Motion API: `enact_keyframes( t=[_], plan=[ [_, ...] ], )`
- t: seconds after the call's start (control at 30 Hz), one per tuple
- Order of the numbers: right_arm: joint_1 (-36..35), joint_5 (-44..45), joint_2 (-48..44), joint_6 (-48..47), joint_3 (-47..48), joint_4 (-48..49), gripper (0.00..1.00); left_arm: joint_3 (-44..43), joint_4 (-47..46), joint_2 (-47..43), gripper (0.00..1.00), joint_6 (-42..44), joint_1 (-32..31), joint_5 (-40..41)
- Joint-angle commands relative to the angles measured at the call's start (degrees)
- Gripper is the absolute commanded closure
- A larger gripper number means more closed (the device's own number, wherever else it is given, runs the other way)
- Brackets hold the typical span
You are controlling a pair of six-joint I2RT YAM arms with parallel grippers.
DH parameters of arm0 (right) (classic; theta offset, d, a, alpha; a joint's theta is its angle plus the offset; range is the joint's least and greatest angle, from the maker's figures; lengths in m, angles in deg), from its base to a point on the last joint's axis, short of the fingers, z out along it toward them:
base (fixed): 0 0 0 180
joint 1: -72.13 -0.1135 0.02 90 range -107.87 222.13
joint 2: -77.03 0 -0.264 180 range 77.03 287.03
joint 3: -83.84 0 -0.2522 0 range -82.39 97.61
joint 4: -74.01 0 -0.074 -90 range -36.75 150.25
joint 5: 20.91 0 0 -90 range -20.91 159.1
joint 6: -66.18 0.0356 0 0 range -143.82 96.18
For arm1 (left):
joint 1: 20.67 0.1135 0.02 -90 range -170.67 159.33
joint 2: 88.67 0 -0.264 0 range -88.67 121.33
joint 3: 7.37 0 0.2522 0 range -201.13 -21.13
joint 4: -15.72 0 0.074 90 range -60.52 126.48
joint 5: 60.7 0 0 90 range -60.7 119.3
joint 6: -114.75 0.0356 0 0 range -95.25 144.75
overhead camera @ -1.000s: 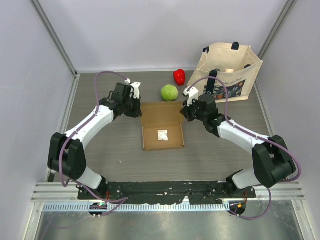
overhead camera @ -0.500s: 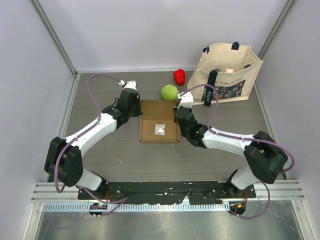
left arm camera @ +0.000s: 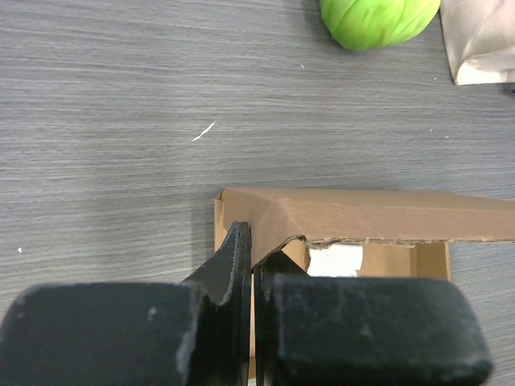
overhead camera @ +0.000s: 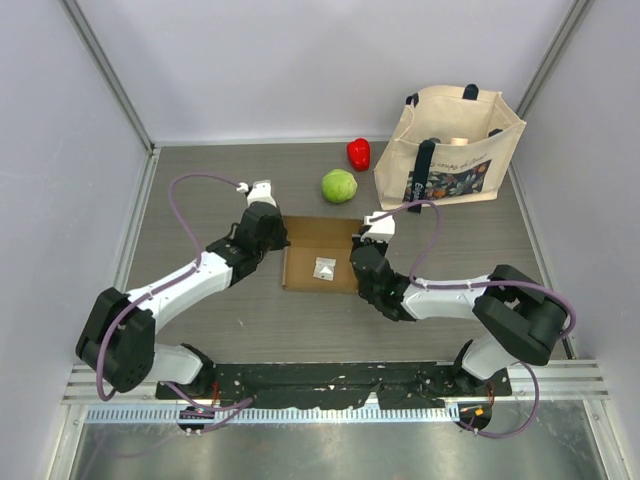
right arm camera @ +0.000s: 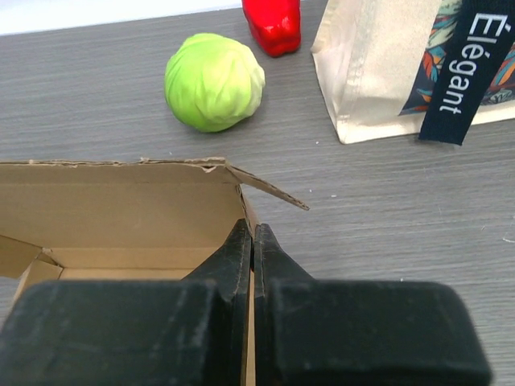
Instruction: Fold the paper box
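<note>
Top external view: the tote bag (overhead camera: 452, 145) stands rearmost; the paper box (overhead camera: 300, 268) lies open, forward-left of the bag; left gripper (left arm camera: 252, 251) and right gripper (right arm camera: 252, 239) each pinch tight onto a box side wall; a green ball (overhead camera: 339, 185) sits just left of the bag

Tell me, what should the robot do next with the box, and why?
Probably let the right gripper go and use it to push the back flap forward and down. Both it and the left gripper are shut on the raised side walls of the paper box, but the flap is not yet closed.
</note>
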Motion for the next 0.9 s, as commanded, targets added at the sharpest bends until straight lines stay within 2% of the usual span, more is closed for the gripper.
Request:
enact_keyframes(
  t=[0.0,0.3,0.57,0.63,0.67,0.7,0.77,0.8,0.87],
  plan=[
    [-0.8,7.7,1.0,1.1,-2.5,8.7,0.99,2.5,-3.0,-1.9,1.00,-1.7,-0.3,6.0],
    [-4.4,10.6,2.1,-1.7,-8.9,19.4,0.99,10.1,-7.9,-6.2,1.00,-4.8,-3.2,9.6],
    [-10.0,16.9,7.4,-9.4,-14.1,40.0,0.98,16.3,-11.9,-9.1,1.00,-3.0,-4.1,8.7],
    [-11.2,18.4,10.4,-13.8,-14.2,46.0,0.94,17.2,-13.1,-9.3,1.00,-2.8,-4.2,8.6],
    [-12.5,20.3,11.3,-15.6,-14.0,47.8,0.92,17.9,-13.3,-9.3,1.00,-3.0,-4.3,8.6],
    [-13.2,21.4,12.1,-19.1,-13.5,49.5,0.84,18.3,-13.8,-9.3,1.00,-3.0,-4.4,8.6],
    [-14.5,22.5,13.5,-22.3,-13.3,52.5,0.77,19.1,-14.0,-9.2,1.00,-3.1,-4.5,8.9],
    [-15.9,22.4,13.3,-23.2,-13.9,52.6,0.62,19.2,-13.7,-9.2,1.00,-3.1,-4.6,9.2],
    [-17.4,21.5,10.6,-23.7,-15.4,50.7,0.45,19.2,-13.2,-9.2,1.00,-3.0,-4.6,10.0]
  ],
)
